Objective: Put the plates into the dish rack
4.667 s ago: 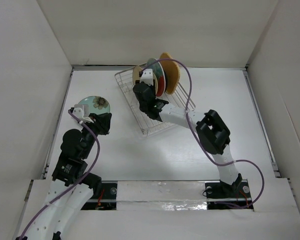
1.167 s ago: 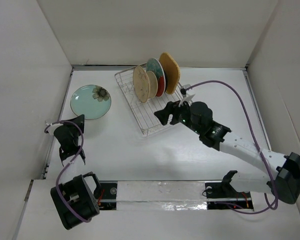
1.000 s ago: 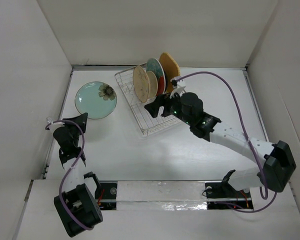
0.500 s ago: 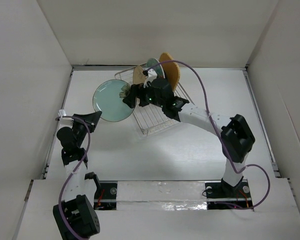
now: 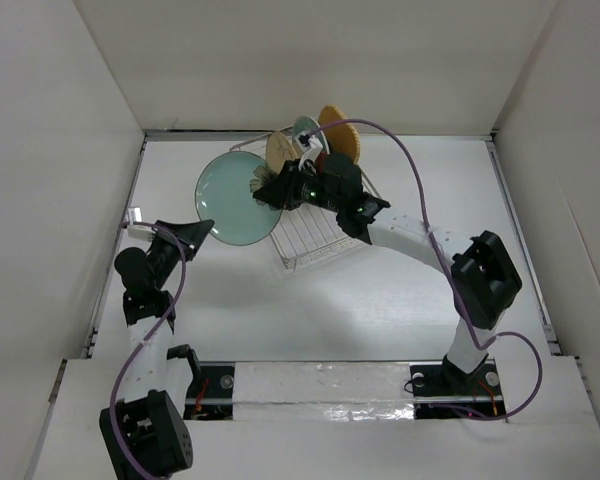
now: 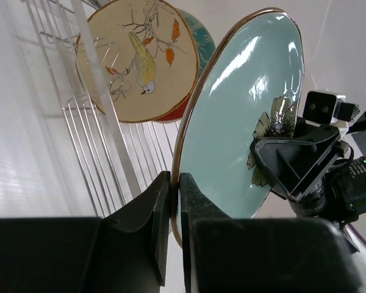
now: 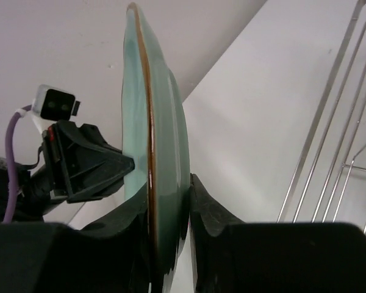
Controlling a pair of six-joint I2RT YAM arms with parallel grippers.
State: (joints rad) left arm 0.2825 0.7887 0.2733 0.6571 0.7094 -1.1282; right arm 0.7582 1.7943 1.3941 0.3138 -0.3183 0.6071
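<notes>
White table point(image 5: 410, 300) carries the silver wire dish rack point(image 5: 305, 240), set at an angle towards the far side. The pale teal flowered plate point(image 5: 230, 200) is off the table, tilted, at the rack's left side; contact with the wires cannot be told. At the rack's far end, at least 3 dishes stand on edge, among them a beige floral plate point(image 6: 140, 61) and an orange plate point(image 5: 340, 135). 2 pincers hold the teal plate. The left pincer point(image 6: 175, 180) pinches its rim at the lower left. The right pincer point(image 7: 169, 195) clamps the opposite rim by the flower.
</notes>
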